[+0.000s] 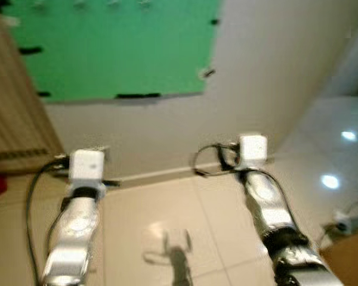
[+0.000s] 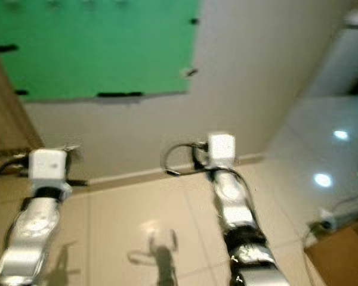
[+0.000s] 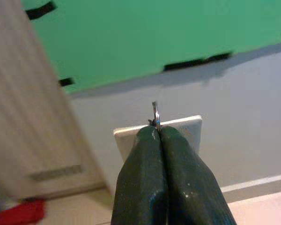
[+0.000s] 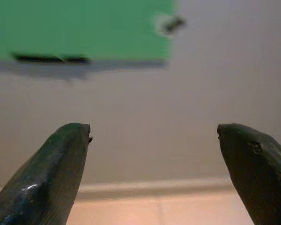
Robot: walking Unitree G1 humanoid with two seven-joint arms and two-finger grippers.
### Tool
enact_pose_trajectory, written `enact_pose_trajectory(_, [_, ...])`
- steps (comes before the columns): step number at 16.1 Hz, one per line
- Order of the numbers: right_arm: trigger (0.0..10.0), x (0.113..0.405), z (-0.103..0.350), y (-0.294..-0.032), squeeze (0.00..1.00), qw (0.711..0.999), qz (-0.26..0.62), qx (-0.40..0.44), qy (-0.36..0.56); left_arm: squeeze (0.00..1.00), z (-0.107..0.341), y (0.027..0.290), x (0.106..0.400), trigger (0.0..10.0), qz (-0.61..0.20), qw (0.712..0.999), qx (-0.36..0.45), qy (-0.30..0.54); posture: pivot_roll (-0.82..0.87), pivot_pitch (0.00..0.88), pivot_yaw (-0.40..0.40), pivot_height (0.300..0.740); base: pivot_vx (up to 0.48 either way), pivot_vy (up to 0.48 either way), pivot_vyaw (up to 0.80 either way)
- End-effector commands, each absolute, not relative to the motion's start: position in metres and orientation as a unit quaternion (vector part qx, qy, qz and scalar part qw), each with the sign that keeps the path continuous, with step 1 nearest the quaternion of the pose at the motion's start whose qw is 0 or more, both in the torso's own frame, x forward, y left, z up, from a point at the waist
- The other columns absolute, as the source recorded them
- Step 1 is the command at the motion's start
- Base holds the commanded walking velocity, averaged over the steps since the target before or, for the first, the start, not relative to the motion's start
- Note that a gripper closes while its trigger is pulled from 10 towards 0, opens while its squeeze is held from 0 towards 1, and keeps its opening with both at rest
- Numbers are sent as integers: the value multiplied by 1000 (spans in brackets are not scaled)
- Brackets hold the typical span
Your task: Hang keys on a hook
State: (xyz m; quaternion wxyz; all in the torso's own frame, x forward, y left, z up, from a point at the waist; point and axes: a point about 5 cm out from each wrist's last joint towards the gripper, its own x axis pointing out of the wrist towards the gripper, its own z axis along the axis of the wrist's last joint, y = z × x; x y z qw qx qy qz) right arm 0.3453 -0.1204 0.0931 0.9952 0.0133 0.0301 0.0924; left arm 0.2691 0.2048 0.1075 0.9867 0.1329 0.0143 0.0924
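My left gripper (image 3: 158, 133) has its black fingers (image 3: 143, 164) pressed together on a thin silver key ring (image 3: 155, 114), with a flat white tag (image 3: 189, 129) just behind the tips. It points at the grey wall (image 1: 167, 131) below the green board (image 1: 113, 47) taped there with black strips. My right gripper (image 4: 154, 133) faces the same wall, fingers (image 4: 56, 164) wide apart, holding nothing.

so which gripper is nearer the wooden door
Left. The left gripper, shut on a key ring, is beside the wooden door at the robot's left. The right gripper, open, faces the wall farther right.
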Motion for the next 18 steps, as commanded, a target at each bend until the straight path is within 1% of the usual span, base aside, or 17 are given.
enact_pose_trajectory(1, [10000,345,90,-136,0,996,79,22,33,0,110,195,272,10000,81,989,127,3,67,0,-78,740,480,0,625])
enact_pose_trajectory(2, [10000,345,92,-133,0,995,92,24,30,0,110,196,272,10000,83,988,128,3,69,0,-79,740,480,0,625])
enact_pose_trajectory(3, [10000,345,93,-129,27,994,105,29,28,0,110,196,271,10000,84,988,129,3,74,0,-81,740,480,0,606])
enact_pose_trajectory(4, [10000,346,93,-126,106,993,114,32,27,0,110,195,272,10000,84,988,131,1,76,0,-82,740,480,0,575])
enact_pose_trajectory(5, [10000,346,93,-124,141,992,118,32,27,0,111,195,272,10000,83,988,133,0,77,0,-84,740,480,0,556])
enact_pose_trajectory(9, [10000,346,92,-124,161,991,124,35,31,0,112,193,275,10000,81,987,135,-3,72,0,-83,740,480,0,544])
enact_pose_trajectory(11, [10000,346,91,-126,161,991,124,39,33,0,112,192,275,10000,79,988,134,-4,67,0,-79,740,480,0,541])
enact_pose_trajectory(12, [10000,346,90,-126,133,991,121,42,35,0,112,191,276,10000,75,987,139,-4,64,0,-76,740,480,0,550])
enact_pose_trajectory(13, [10000,346,89,-127,78,992,115,42,41,0,113,191,277,10000,71,987,147,-8,64,0,-75,740,480,0,419])
enact_pose_trajectory(14, [10000,346,88,-127,0,992,113,42,42,0,113,190,280,10000,65,985,158,-5,62,0,-73,740,0,0,0])
enact_pose_trajectory(15, [10000,346,88,-129,0,992,106,48,43,0,114,189,284,10000,58,981,184,1,61,0,-70,740,0,0,0])
enact_pose_trajectory(17, [10000,345,84,-139,0,992,75,85,51,0,120,195,287,10000,52,970,239,1,61,0,-64,740,0,0,0])
enact_pose_trajectory(18, [10000,340,80,-144,0,993,73,72,53,0,121,198,285,10000,46,968,246,5,57,0,-53,740,0,0,0])
